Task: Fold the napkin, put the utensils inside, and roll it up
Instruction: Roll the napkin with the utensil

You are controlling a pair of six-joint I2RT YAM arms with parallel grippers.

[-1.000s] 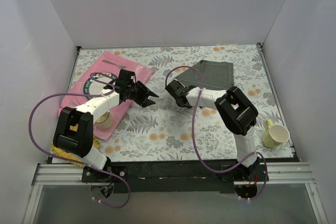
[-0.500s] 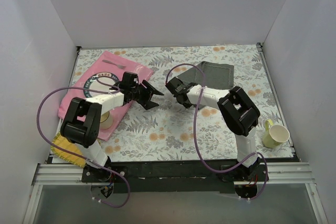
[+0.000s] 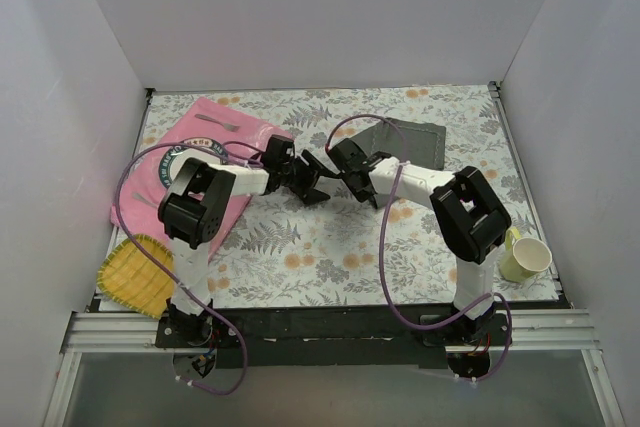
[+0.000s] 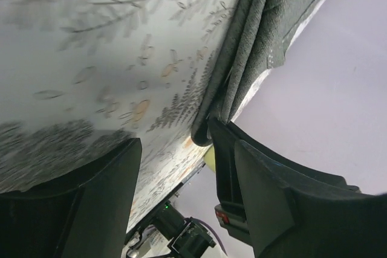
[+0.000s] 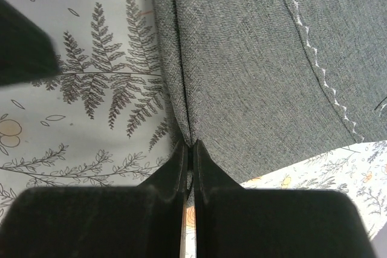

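Note:
The dark grey napkin (image 3: pixel 408 141) lies folded at the back right of the floral table. My right gripper (image 3: pixel 345 158) is shut on the napkin's near folded edge (image 5: pixel 188 140), and the cloth (image 5: pixel 260 58) spreads out ahead of it. My left gripper (image 3: pixel 312 182) is open and empty, just left of the right gripper. In the left wrist view its jaws (image 4: pixel 186 164) stand wide apart in front of the napkin's layered edge (image 4: pixel 242 70). A slim silver utensil (image 3: pixel 216 124) lies on the pink placemat (image 3: pixel 250 127).
A round emblem is printed on the placemat at the left. A yellow woven item (image 3: pixel 135 272) lies at the front left. A pale green cup (image 3: pixel 527 257) stands at the front right. White walls enclose the table.
My left gripper has swung right from over the placemat to right beside the right gripper. The right gripper has shifted slightly right, still on the napkin's edge.

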